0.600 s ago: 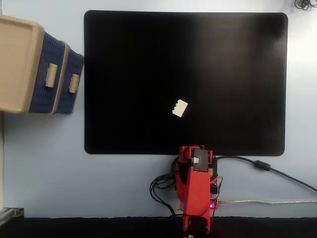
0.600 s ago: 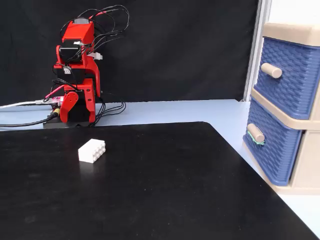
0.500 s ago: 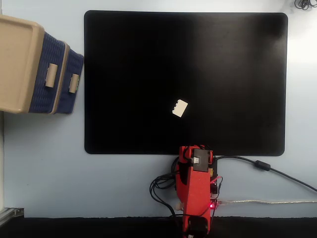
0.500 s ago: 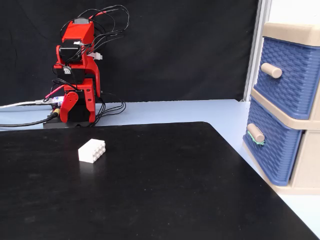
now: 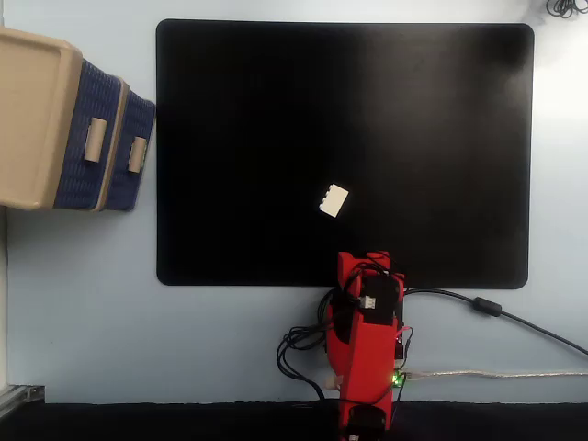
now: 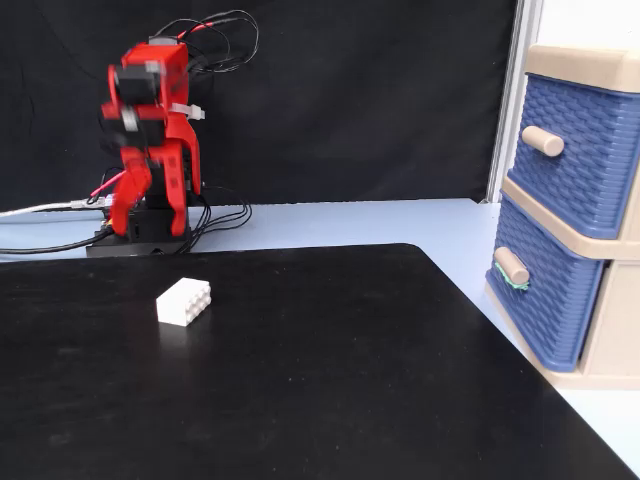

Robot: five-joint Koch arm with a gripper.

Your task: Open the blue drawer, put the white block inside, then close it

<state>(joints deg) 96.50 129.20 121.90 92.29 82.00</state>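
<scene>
The white block (image 5: 334, 200) (image 6: 184, 302) lies alone on the black mat (image 5: 413, 110) (image 6: 330, 380), a short way in front of the arm. The blue drawer (image 5: 131, 156) (image 6: 545, 285), the lower of two in the beige cabinet (image 5: 32, 115) (image 6: 615, 340), is shut, and its beige handle (image 6: 512, 266) sticks out. The red arm is folded over its base at the mat's edge. My gripper (image 5: 364, 261) (image 6: 136, 200) is tucked against the arm, far from block and drawer. Its jaws overlap and look blurred, so their state does not show.
The matching upper drawer (image 5: 90, 138) (image 6: 575, 150) is also shut. Cables (image 5: 478, 308) (image 6: 50, 225) run from the arm's base across the pale blue table. A dark backdrop stands behind the arm in a fixed view.
</scene>
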